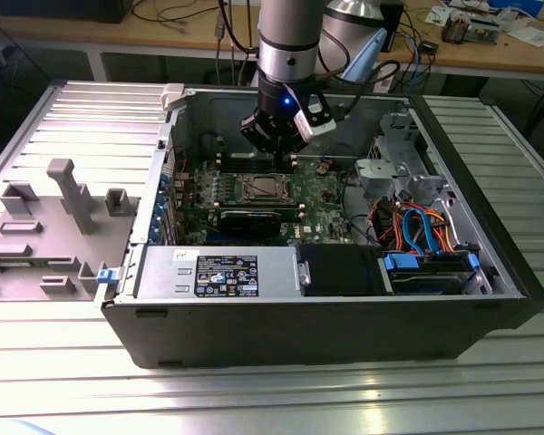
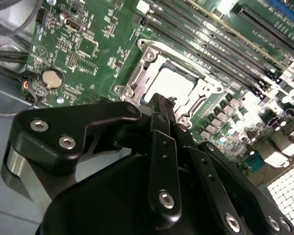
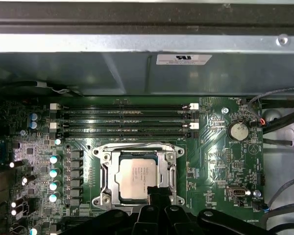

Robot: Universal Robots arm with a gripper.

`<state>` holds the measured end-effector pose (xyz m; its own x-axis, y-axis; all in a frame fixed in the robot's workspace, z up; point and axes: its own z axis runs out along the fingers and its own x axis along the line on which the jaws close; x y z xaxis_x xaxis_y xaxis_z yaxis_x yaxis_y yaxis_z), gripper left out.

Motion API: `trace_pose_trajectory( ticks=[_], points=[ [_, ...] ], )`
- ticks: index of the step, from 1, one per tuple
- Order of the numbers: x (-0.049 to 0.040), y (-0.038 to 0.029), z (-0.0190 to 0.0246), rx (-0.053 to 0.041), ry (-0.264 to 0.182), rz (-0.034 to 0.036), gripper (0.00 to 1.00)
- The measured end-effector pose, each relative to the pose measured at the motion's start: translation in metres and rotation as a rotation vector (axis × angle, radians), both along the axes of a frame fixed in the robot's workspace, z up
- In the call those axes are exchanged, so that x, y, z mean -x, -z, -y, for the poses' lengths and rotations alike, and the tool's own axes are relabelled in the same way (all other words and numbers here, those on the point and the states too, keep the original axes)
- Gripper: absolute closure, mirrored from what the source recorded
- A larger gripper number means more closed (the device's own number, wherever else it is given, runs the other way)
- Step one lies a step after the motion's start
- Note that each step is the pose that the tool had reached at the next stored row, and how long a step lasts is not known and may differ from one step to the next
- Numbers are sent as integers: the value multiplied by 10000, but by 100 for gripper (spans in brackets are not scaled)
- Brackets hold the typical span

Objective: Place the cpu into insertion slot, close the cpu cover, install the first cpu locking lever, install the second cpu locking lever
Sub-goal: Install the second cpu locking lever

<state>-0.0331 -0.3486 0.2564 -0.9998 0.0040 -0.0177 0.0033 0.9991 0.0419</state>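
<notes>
The cpu (image 3: 137,174) lies flat in the socket on the green motherboard, its silver-grey top showing. The cpu cover (image 3: 107,164), a silvery frame, lies down around it. A thin wire lever (image 3: 137,145) runs along one edge of the socket. My gripper (image 3: 154,192) has its black fingers pressed together, with nothing visible between them, and its tip is in the air above the socket. The second wrist view shows the same tip (image 2: 161,100) above the cpu (image 2: 174,83) and cover (image 2: 137,78). In the exterior view the gripper (image 1: 274,156) hangs over the socket (image 1: 263,188) inside the open computer case.
Memory slots (image 3: 122,117) run beside the socket, and a coin battery (image 3: 237,130) sits nearby. A power supply box (image 1: 218,272) fills the case's near side. Coloured cables and a drive cage (image 1: 417,227) are at the exterior view's right. A grey fixture (image 1: 63,195) stands on the table outside.
</notes>
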Motion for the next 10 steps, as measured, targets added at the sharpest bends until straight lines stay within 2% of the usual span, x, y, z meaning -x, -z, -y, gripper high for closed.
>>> trace_pose_trajectory(
  ticks=[6,10],
  points=[
    [0,1,81,1,0,-2,89],
    [0,1,83,1,0,-3,89]
  ],
)
